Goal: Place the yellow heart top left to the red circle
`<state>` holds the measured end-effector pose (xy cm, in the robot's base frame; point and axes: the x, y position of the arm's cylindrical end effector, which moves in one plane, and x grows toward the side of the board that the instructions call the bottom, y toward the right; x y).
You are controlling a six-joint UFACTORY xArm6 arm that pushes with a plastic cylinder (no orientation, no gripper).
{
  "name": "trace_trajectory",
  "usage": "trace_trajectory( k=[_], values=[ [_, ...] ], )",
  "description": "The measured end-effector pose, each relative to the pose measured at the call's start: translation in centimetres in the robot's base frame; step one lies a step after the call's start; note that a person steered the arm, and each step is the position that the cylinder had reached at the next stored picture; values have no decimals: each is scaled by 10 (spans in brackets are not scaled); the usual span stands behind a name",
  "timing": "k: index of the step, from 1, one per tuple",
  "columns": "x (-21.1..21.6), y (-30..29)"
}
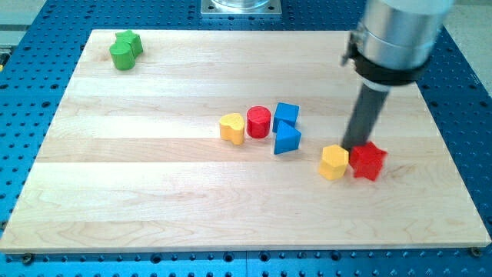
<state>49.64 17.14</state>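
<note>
The yellow heart (pixel 232 128) lies near the board's middle, touching the left side of the red circle (pixel 258 121). My tip (pixel 356 146) is well to the view's right of them, just above the gap between a yellow hexagon (pixel 334 162) and a red star (pixel 368 161), close to or touching both. The rod rises from there to the arm's grey cylinder at the view's top right.
A blue cube (pixel 286 115) and a blue triangle (pixel 287 139) sit just right of the red circle. Two green blocks (pixel 124 50) lie together at the board's top left corner. The wooden board (pixel 154 192) rests on a blue perforated table.
</note>
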Motion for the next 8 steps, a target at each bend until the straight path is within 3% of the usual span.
trace_trajectory(
  k=[1,2,3,5,6,7,8],
  values=[
    [40,11],
    [36,36],
    [40,16],
    [2,-1],
    [0,-35],
    [-4,5],
    [49,-34]
  ],
)
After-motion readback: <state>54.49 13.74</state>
